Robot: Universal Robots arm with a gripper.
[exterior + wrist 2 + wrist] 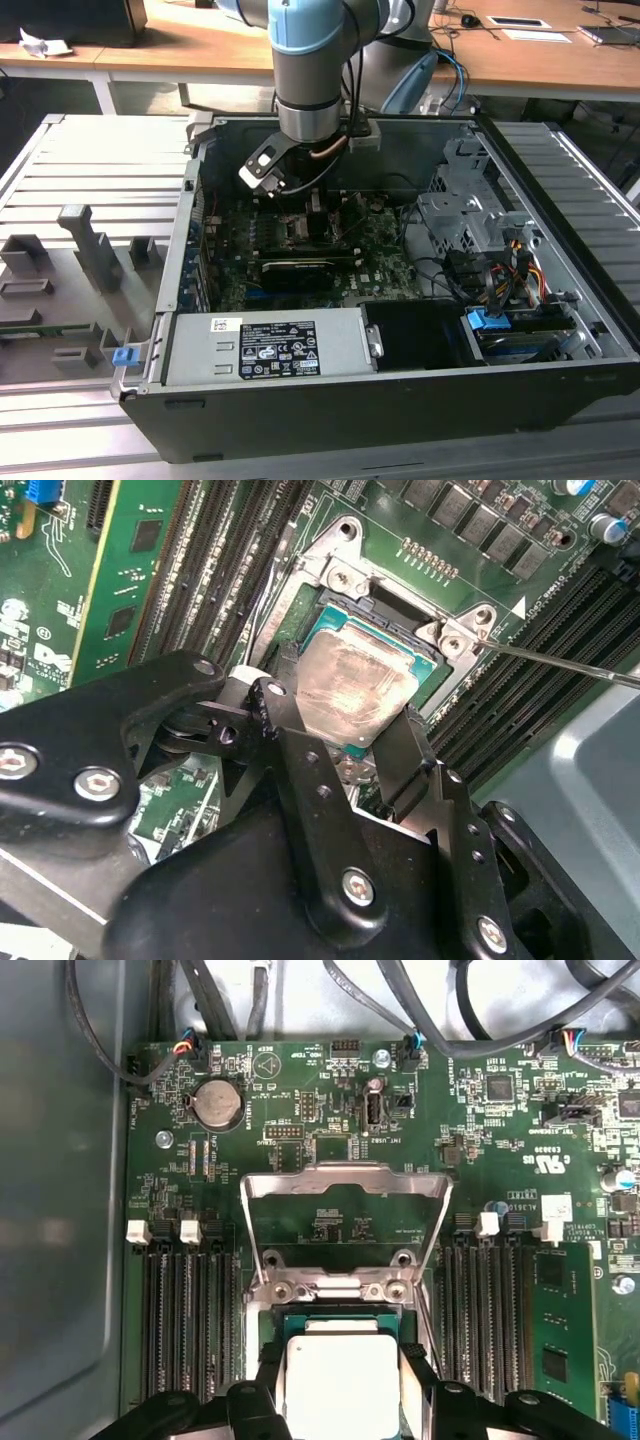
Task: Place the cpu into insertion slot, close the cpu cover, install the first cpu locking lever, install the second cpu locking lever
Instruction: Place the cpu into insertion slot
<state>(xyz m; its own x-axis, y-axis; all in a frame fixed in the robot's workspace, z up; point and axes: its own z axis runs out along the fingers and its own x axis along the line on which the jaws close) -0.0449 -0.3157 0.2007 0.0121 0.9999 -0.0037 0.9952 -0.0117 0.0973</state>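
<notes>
Inside the open computer case, my gripper [298, 203] reaches down over the motherboard [385, 262]. The cpu [355, 685], a pale silver-tan square on a green base, lies level in the insertion slot [396, 602]. Both wrist views show my black fingers [276, 712] pressed against two opposite sides of the cpu [342, 1385], shut on it. The cpu cover [345, 1172], a silver frame with a square opening, stands swung up at the far side of the insertion slot [340, 1312]. A thin wire locking lever [565, 662] sticks out free beside the socket.
Rows of black memory slots [190, 1320] flank the socket. A green card [560, 1335] stands on one side and the grey case wall [60, 1220] on the other. The power supply [265, 345], drive cage [465, 215] and cable bundle [500, 275] crowd the case.
</notes>
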